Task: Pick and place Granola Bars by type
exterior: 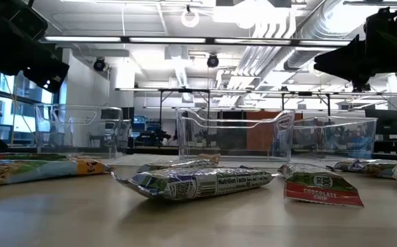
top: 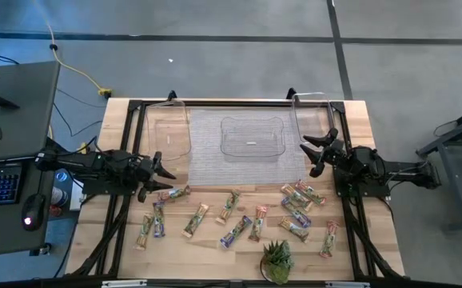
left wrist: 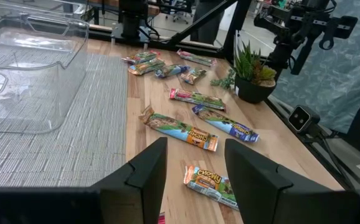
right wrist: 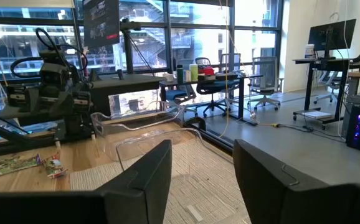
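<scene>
Several wrapped granola bars [top: 239, 218] lie flat and scattered along the near half of the wooden table, in green-and-red, purple-blue and tan-orange wrappers. In the left wrist view they spread over the wood, one tan-orange bar [left wrist: 181, 129] just ahead of the fingers. My left gripper [top: 165, 175] hovers open above the table's left side, over the leftmost bars [top: 173, 194]; its fingers [left wrist: 195, 171] stand apart with nothing between them. My right gripper [top: 312, 154] hovers open at the right, beside the right bin, holding nothing [right wrist: 202, 168].
Three clear plastic bins stand on and beside a grey mat [top: 207, 152] at the far half: left [top: 167, 128], middle [top: 252, 138], right [top: 311, 120]. A small green potted plant [top: 276, 261] sits at the near edge. A desk with keyboard and mouse [top: 7, 176] lies beyond the table's left side.
</scene>
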